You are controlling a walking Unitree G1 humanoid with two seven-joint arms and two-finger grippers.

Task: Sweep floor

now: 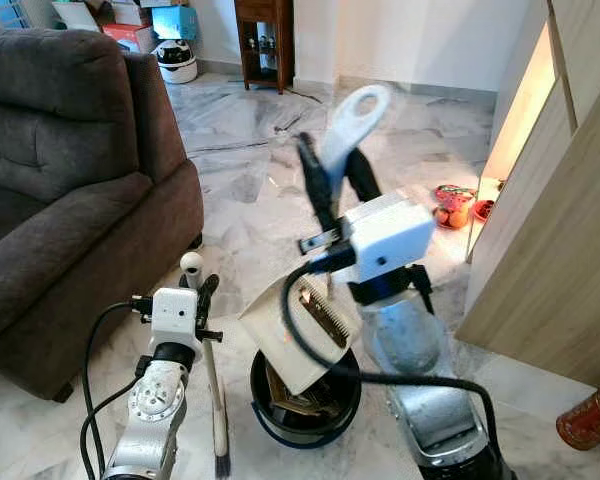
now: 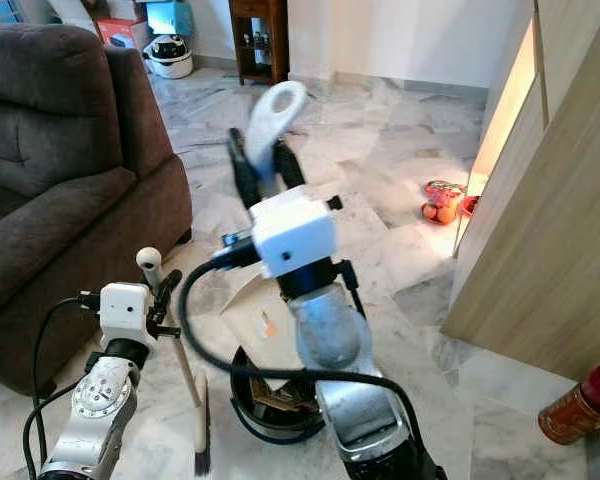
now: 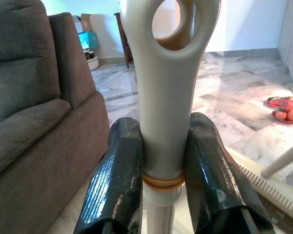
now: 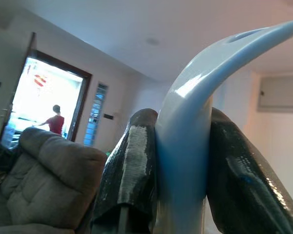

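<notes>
My left gripper is shut on the beige handle of a small broom. The handle's holed top rises between the two black fingers, and the dark bristles point down at the floor. My right gripper is raised at mid-frame and shut on the white looped handle of a dustpan. The pan hangs tilted over a round black bin with debris inside. The right wrist view shows the pale handle clamped between the fingers.
A dark brown sofa fills the left. A wooden cabinet wall stands at the right, with a red bottle and red items on the floor. Marble floor stretches ahead. A person stands far off in a doorway.
</notes>
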